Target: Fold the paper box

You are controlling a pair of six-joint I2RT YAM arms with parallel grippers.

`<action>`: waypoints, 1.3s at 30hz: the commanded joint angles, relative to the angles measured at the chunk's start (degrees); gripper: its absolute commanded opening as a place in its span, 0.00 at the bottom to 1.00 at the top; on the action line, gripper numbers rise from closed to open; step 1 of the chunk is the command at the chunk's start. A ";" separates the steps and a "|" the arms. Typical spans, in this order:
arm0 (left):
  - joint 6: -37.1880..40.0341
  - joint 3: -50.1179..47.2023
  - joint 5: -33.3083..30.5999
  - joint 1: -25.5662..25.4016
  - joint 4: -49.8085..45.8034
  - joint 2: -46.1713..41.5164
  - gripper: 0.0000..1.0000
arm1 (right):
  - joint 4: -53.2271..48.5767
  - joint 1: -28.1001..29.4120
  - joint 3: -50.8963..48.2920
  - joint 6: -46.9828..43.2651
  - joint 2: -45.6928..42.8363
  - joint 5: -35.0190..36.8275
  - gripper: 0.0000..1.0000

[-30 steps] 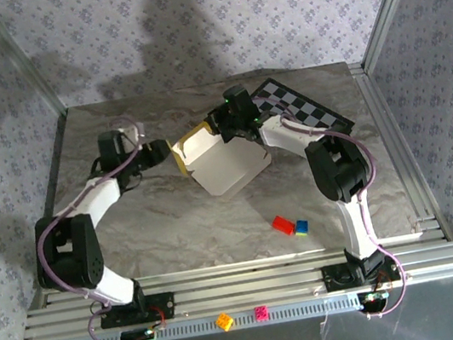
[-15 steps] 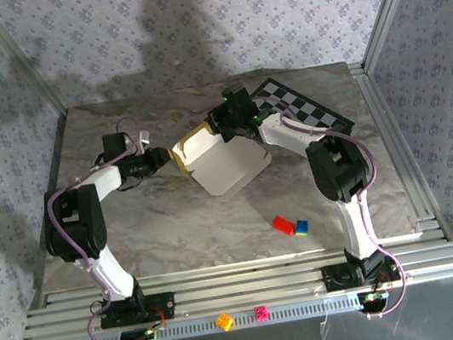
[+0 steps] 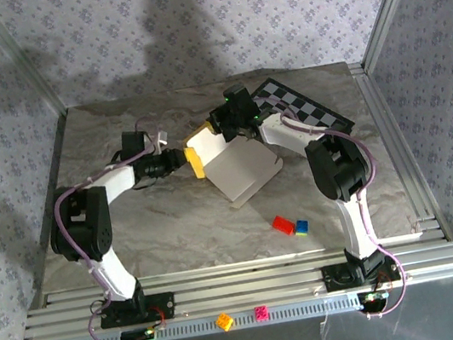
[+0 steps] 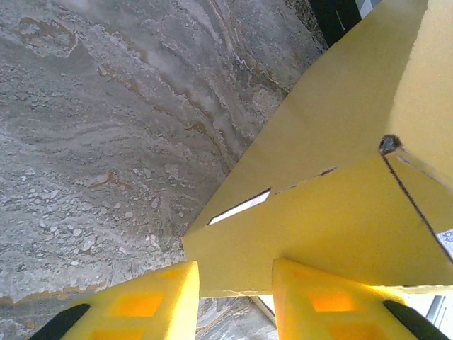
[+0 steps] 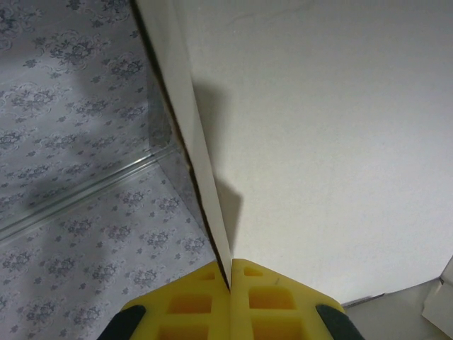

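The paper box point(image 3: 248, 167) lies partly folded at the table's middle, its white inner face up and a yellow flap point(image 3: 197, 162) standing at its left end. My left gripper point(image 3: 182, 160) is right at that flap. In the left wrist view its yellow fingers point(image 4: 166, 301) stand apart, and the flap's yellow outer face point(image 4: 340, 212) with a slot spans just beyond the tips, nothing pinched. My right gripper point(image 3: 222, 129) holds the box's far edge. In the right wrist view it point(image 5: 231, 263) is shut on a thin white wall point(image 5: 191, 127) of the box.
A black-and-grey checkerboard mat point(image 3: 307, 110) lies at the back right, partly under the right arm. A red brick point(image 3: 283, 225) and a blue brick point(image 3: 302, 227) sit on the table near the front right. A yellow brick point(image 3: 225, 321) and a pink one point(image 3: 260, 312) rest on the front rail.
My left gripper has moved right up to the box with its jaws narrowing. The yellow flap has swung up and the box has shifted to the right. The right gripper has kept its grip.
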 commanded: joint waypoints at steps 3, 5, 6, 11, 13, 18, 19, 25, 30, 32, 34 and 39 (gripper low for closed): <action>-5.35 -1.89 -1.16 -0.82 5.37 -2.64 0.34 | -0.72 0.52 -1.17 1.76 1.13 0.11 0.00; -7.51 -1.87 -1.38 -0.75 6.62 -2.49 0.35 | -1.26 0.54 -0.83 1.94 1.27 0.34 0.00; -8.51 -1.70 -1.33 -0.82 7.14 -2.27 0.35 | -1.60 0.48 -0.67 2.31 1.43 0.36 0.00; -11.17 -0.21 -1.47 -1.97 9.37 -1.36 0.36 | -2.49 0.64 1.42 3.54 2.39 1.32 0.00; -10.95 0.55 -1.57 -2.79 8.49 -0.74 0.37 | -3.07 0.65 2.31 3.53 2.69 1.28 0.00; -10.37 0.45 -3.48 -5.18 7.53 -0.58 0.37 | -2.40 0.69 1.68 3.52 2.41 0.97 0.00; -10.33 0.16 -4.12 -5.60 7.33 -0.84 0.37 | -1.80 0.74 1.00 3.63 2.15 0.91 0.00; -11.42 -2.75 -7.74 -7.09 8.81 -3.98 0.39 | 4.65 0.66 -4.44 4.04 -0.28 2.39 0.00; -12.26 -3.84 -9.06 -8.33 9.48 -5.57 0.42 | 8.45 0.63 -7.23 4.86 -1.32 3.28 0.00; -12.81 -4.33 -9.81 -8.73 9.72 -6.63 0.43 | 8.69 0.57 -7.06 4.93 -1.24 3.31 0.00; -13.40 -4.77 -10.09 -8.90 9.95 -7.38 0.43 | 8.58 0.47 -6.76 4.86 -1.20 3.44 0.00; -13.49 -4.53 -9.65 -9.15 8.46 -7.04 0.43 | 8.18 0.39 -6.19 4.86 -0.89 3.11 0.00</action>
